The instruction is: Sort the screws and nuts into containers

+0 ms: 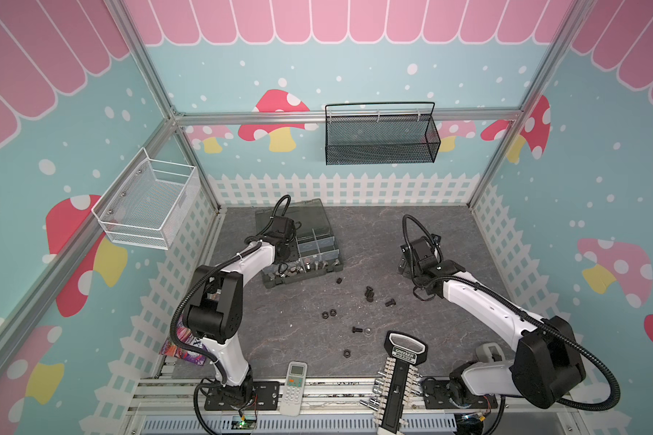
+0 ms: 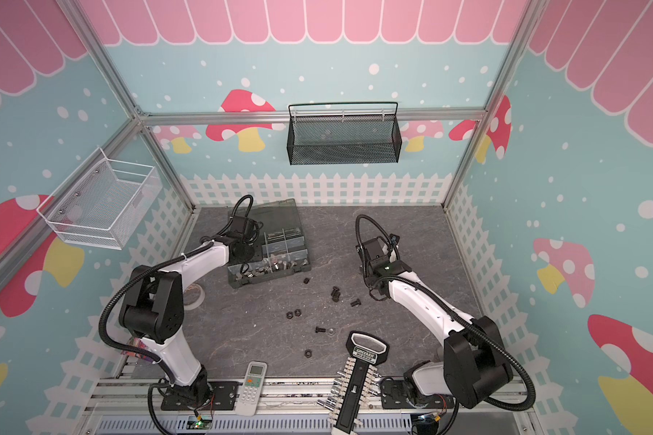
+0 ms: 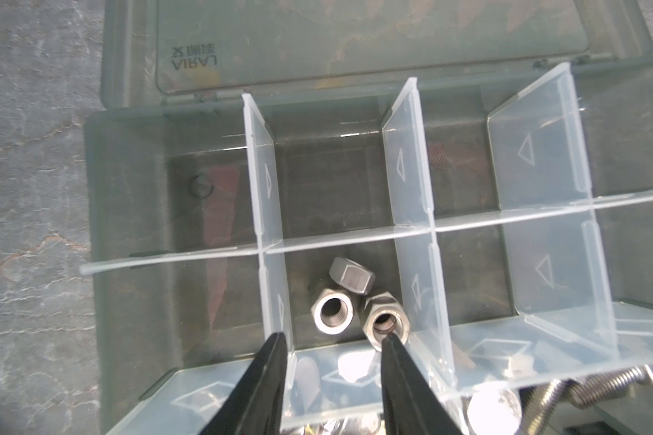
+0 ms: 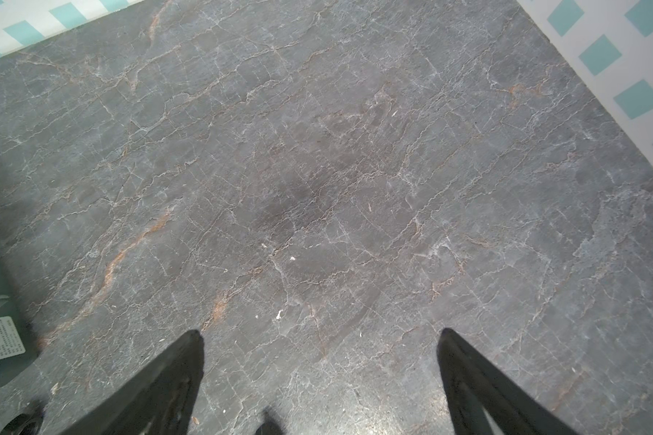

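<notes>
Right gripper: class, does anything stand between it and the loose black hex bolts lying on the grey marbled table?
Nothing visible does. The open right gripper hangs over bare grey marbled table, and the black hex bolts lie on open surface just nearer the front edge, with no object between them.

In a top view the table (image 1: pixel 366 233) lies bare right of centre; loose nuts (image 1: pixel 328 313) and screws (image 1: pixel 369 293) dot the middle, the organizer box (image 1: pixel 332 268) blocks centre left, and a socket rack (image 1: pixel 398 380) and remote (image 1: pixel 295 382) crowd the lower edge
</notes>
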